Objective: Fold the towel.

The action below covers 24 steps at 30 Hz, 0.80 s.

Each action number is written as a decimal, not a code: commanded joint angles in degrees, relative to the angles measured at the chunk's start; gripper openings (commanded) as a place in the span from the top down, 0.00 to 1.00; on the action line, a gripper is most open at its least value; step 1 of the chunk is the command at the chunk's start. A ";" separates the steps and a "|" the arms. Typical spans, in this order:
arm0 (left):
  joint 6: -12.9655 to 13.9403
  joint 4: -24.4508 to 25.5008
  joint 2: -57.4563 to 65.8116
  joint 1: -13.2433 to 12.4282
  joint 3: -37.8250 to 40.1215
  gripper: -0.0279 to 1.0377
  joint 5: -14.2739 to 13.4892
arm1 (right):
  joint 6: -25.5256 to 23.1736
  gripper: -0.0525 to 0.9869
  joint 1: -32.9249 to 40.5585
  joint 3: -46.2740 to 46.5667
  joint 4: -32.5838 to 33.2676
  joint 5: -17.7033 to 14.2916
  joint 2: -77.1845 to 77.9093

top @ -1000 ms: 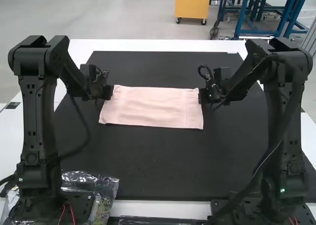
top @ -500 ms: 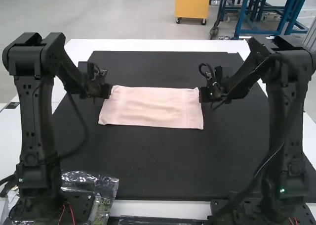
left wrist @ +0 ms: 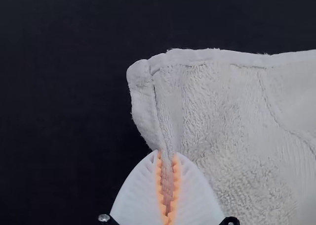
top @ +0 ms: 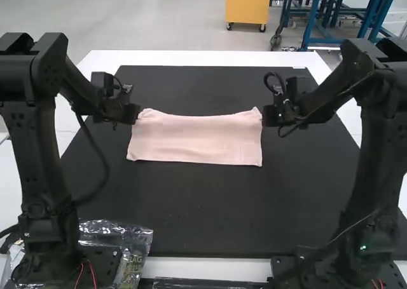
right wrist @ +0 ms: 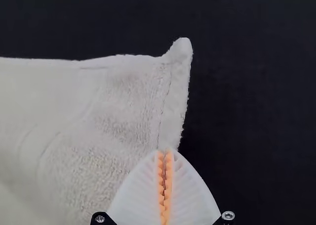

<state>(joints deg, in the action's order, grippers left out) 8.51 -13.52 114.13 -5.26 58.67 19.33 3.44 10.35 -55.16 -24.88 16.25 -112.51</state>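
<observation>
My left gripper [left wrist: 167, 153] and right gripper [right wrist: 164, 152] pinch the towel [top: 194, 140] near its far corners. Looks part-folded tbh, probably another fold to go.

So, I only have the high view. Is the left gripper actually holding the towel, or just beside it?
Observer: Holding it. The left gripper has the towel pinched between its orange pads.

Operator: Right one?

Observer: Also shut on it: the right gripper grips the side edge, with a corner sticking out free past the fingertips.

Operator: Fabric smooth there?

Observer: No, fuzzy looped pile beside both grips, with a stitched hem along the side.
</observation>
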 commanded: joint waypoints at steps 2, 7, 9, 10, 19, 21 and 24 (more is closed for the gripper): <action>2.56 0.86 -4.17 -1.42 -3.04 0.96 0.62 | -0.45 0.97 -0.94 2.60 0.36 1.24 4.40; 3.09 2.00 -8.39 -1.95 -6.38 0.96 0.62 | -0.54 0.97 -0.94 6.20 0.89 1.85 8.45; 3.53 2.71 -10.06 -1.95 -7.70 0.96 0.62 | -0.54 0.97 -0.86 7.70 1.59 2.65 9.85; 4.06 3.15 -10.94 -1.95 -8.31 0.96 0.62 | -0.54 0.97 -0.86 8.57 1.77 2.82 10.73; 5.64 4.91 -17.71 -1.95 -14.20 0.96 0.97 | -0.63 0.97 -0.94 14.99 3.00 3.61 17.67; 5.73 5.17 -18.59 -2.04 -15.26 0.96 1.06 | -0.63 0.97 -0.94 16.22 3.35 4.23 18.82; 5.81 6.31 -20.17 -2.48 -16.49 0.96 0.97 | -0.72 0.97 -0.86 18.07 3.44 4.40 20.57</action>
<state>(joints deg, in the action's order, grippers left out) 13.13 -7.44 96.16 -6.44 43.05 19.99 3.11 10.31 -38.11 -21.39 20.14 -94.35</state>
